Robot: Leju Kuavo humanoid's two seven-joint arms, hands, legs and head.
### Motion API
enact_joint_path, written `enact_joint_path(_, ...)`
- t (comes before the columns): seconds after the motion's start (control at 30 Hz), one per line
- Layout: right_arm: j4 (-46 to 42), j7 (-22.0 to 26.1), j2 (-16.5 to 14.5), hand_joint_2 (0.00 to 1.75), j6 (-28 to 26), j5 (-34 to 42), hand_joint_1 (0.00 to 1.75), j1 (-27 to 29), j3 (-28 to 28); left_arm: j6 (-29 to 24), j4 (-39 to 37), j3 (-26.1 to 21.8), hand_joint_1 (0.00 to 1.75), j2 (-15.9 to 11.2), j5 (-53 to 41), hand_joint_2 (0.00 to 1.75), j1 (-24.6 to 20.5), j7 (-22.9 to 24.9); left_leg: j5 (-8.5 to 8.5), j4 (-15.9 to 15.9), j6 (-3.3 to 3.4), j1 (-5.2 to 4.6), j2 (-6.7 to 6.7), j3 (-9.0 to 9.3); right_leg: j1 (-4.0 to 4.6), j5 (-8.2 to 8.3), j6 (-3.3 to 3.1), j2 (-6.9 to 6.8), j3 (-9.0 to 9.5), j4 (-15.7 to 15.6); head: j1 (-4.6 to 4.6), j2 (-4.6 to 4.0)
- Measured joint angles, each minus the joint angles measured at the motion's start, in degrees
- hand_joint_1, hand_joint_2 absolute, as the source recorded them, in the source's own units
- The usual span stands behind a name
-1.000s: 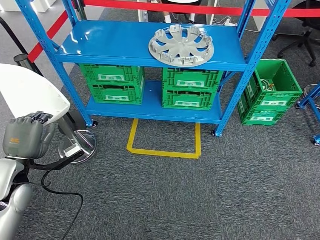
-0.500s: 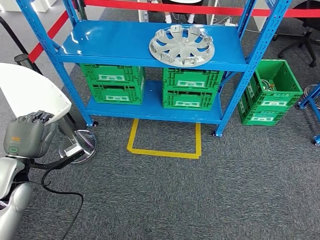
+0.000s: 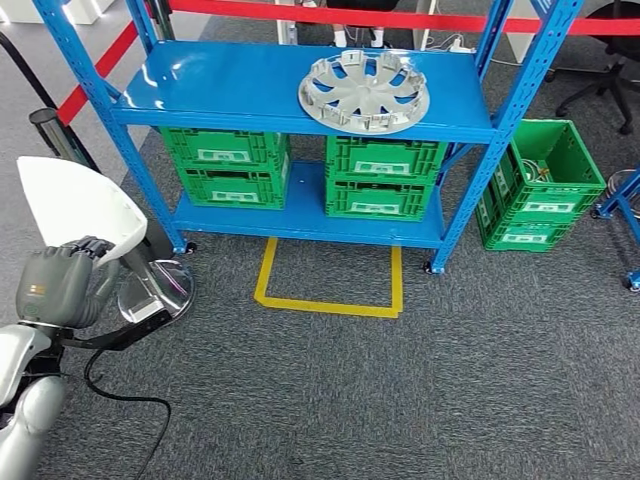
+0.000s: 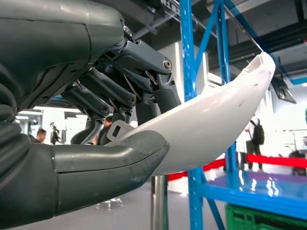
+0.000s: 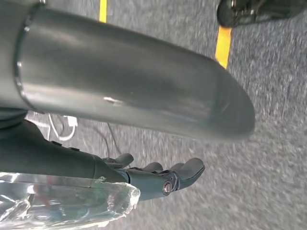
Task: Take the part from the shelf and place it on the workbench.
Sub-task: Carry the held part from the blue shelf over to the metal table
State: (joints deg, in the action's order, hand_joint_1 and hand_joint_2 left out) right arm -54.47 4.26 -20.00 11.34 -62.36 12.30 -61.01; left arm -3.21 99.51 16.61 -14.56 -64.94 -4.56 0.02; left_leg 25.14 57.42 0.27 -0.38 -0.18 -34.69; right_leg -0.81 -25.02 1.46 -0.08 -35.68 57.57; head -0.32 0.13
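My left hand (image 3: 56, 288) grips a white curved shell-like part (image 3: 75, 205) by its near edge, low at the left of the head view. In the left wrist view the thumb (image 4: 108, 167) lies under the white part (image 4: 213, 120) and the darker fingers clamp it from the other side. The blue shelf (image 3: 226, 85) stands ahead, with a silver wheel cover (image 3: 364, 92) lying flat on its upper board. My right hand (image 5: 159, 179) hangs over the grey carpet with its fingers slightly bent and nothing in it.
Green crates (image 3: 226, 165) fill the shelf's lower board, and another green crate (image 3: 540, 185) stands on the floor to the right. A yellow tape square (image 3: 328, 280) marks the carpet before the shelf. A chrome stand base (image 3: 155, 290) and a black cable (image 3: 124, 395) lie near my left hand.
My left hand has shifted slightly right and lower in the picture, carrying the white part with it. The shelf and wheel cover have stayed put.
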Motion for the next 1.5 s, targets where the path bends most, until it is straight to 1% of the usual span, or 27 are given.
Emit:
enact_joint_path(0.07,-0.22,-1.74,-0.01,0.0,-0.21,3.28,0.0,1.39,3.53,0.15,0.05,0.02,1.55,0.06,0.29,1.75,0.09,-0.26,0.0,0.0,0.0,0.0,0.01,0.01,0.0,0.0,0.0,0.02,-0.01,0.0,-0.01,0.0)
enact_joint_path(0.2,-1.34,-3.82,-0.07,0.0,0.25,7.16,0.0,3.73,9.71,0.99,0.05,0.32,1.55,0.12,0.38,1.75,0.0,-1.21,0.0,0.0,0.0,0.0,0.01,0.01,0.0,0.0,0.0,0.01,-0.02,0.0,0.0,0.0)
enact_joint_path(0.27,-1.72,-3.9,-0.08,0.0,0.42,8.01,0.0,4.38,12.26,1.5,0.05,0.87,1.55,0.2,0.56,1.75,-0.26,-1.56,0.0,0.0,-0.01,0.0,0.01,0.01,0.0,0.0,0.0,0.02,-0.02,0.0,-0.01,0.0)
enact_joint_path(0.37,-1.83,-3.43,-0.09,0.0,0.53,8.26,0.0,4.66,14.42,1.84,0.05,1.83,1.55,0.38,0.82,1.75,-0.74,-1.62,-0.01,0.0,-0.01,-0.01,0.01,0.02,-0.01,0.02,-0.01,0.04,-0.02,0.0,-0.01,0.0)
enact_joint_path(0.57,-2.02,-2.62,-0.08,0.0,0.63,7.56,0.0,4.81,15.66,1.88,0.05,2.79,1.55,0.63,1.45,1.75,-0.96,-1.33,-0.01,0.0,-0.01,-0.01,0.01,0.01,-0.01,0.03,-0.01,0.04,-0.02,0.0,-0.01,0.0)
enact_joint_path(1.03,-2.62,-3.58,-0.07,0.0,0.55,7.33,0.0,5.75,17.01,1.52,0.05,2.91,1.55,1.27,2.21,1.75,-0.53,-1.03,0.0,0.01,0.0,-0.01,0.01,0.0,-0.01,0.02,-0.01,0.03,-0.01,-0.01,-0.01,0.0)
enact_joint_path(1.23,-2.99,-4.32,-0.11,0.0,0.44,8.8,0.0,6.26,18.48,1.59,0.05,2.91,1.55,1.43,2.6,1.75,-0.48,-0.83,0.24,0.32,0.64,-0.36,0.01,-0.05,-0.37,0.24,0.65,0.02,0.17,-0.26,-0.03,0.0)
enact_joint_path(1.3,-3.18,-4.49,-0.14,0.0,0.44,8.94,0.0,6.41,18.77,1.63,0.06,2.91,1.55,1.44,2.68,1.75,-0.49,-0.75,-0.06,-0.18,1.11,-0.24,0.07,0.2,-0.41,0.16,0.99,0.02,0.21,-0.32,-0.04,0.0)
enact_joint_path(1.33,-3.28,-4.51,-0.15,0.0,0.43,8.98,0.0,6.51,18.88,1.64,0.07,2.91,1.55,1.46,2.7,1.75,-0.51,-0.72,-0.38,-0.54,1.42,-0.11,0.18,0.39,-0.37,-0.65,1.11,0.02,-0.04,0.35,0.0,0.0)
enact_joint_path(1.37,-3.37,-4.53,-0.15,0.0,0.43,9.02,0.0,6.61,18.97,1.65,0.07,2.92,1.55,1.5,2.71,1.75,-0.53,-0.67,-0.71,-0.89,1.7,0.03,0.29,0.53,-0.33,-2.21,1.18,0.03,-0.66,2.07,0.07,0.0)
enact_joint_path(1.4,-3.43,-4.55,-0.15,0.0,0.43,9.04,0.0,6.68,19.07,1.67,0.07,2.92,1.55,1.55,2.71,1.75,-0.52,-0.64,-0.97,-1.08,1.91,0.1,0.41,0.55,-0.32,-4.53,1.16,0.04,-1.76,5.08,0.13,0.0)
enact_joint_path(1.43,-3.46,-4.57,-0.15,0.0,0.43,9.06,0.0,6.73,19.16,1.69,0.07,2.93,1.55,1.58,2.72,1.75,-0.49,-0.61,-1.14,-1.07,2.04,0.03,0.49,0.41,-0.29,-7.2,1.15,0.04,-3.04,8.95,0.17,0.0)
enact_joint_path(1.47,-3.46,-4.6,-0.15,0.0,0.43,9.07,0.0,6.74,19.21,1.73,0.07,2.93,1.55,1.62,2.73,1.75,-0.43,-0.6,-1.25,-1.04,2.08,-0.05,0.51,0.19,-0.28,-9.38,1.15,0.04,-4.23,12.7,0.2,0.0)
enact_joint_path(1.5,-3.47,-4.64,-0.15,0.0,0.44,9.07,0.0,6.74,19.24,1.78,0.07,2.95,1.55,1.65,2.73,1.75,-0.36,-0.59,-1.39,-1.0,2.07,-0.14,0.53,-0.06,-0.27,-10.64,1.13,0.04,-4.81,15.24,0.19,0.0)
